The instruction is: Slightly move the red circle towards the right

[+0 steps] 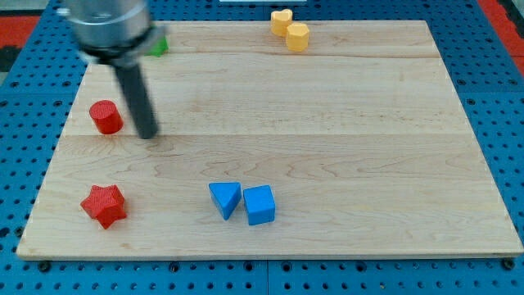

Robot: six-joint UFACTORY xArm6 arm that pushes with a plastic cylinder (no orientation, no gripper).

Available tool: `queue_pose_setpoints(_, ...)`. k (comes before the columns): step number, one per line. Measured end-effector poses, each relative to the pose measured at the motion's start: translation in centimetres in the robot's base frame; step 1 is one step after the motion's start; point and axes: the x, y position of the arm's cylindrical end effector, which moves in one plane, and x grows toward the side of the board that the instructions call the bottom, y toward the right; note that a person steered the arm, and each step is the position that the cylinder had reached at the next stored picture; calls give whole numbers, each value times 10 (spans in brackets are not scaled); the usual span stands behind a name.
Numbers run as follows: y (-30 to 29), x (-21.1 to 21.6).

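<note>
My tip (pixel 148 135) sits just to the view's right of the red circle (pixel 106 117), close but not clearly touching. That's the wrong side for a rightward nudge, so I judge it needs to go round to the circle's left first. Rod (pixel 136 97) stands near upright; it's a bare rod holding nothing, and the red star (pixel 104 205) below the circle is well clear.

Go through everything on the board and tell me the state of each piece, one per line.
my tip: on the board, just right of the red circle, small gap
red circle: upright, near the view's left edge
red star: flat, alone at lower left
blue triangle: beside the blue cube
two yellow blocks: touching, top edge
green block: mostly hidden behind the arm
</note>
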Motion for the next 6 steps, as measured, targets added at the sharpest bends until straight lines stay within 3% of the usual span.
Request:
queue_pose_setpoints(1,-46,20)
queue_pose_setpoints(2,-96,-3)
queue_pose_setpoints(3,-98,-27)
queue_pose_setpoints(4,-3,-23)
queue_pose_setpoints(5,41,-23)
queue_pose_setpoints(6,-8,-30)
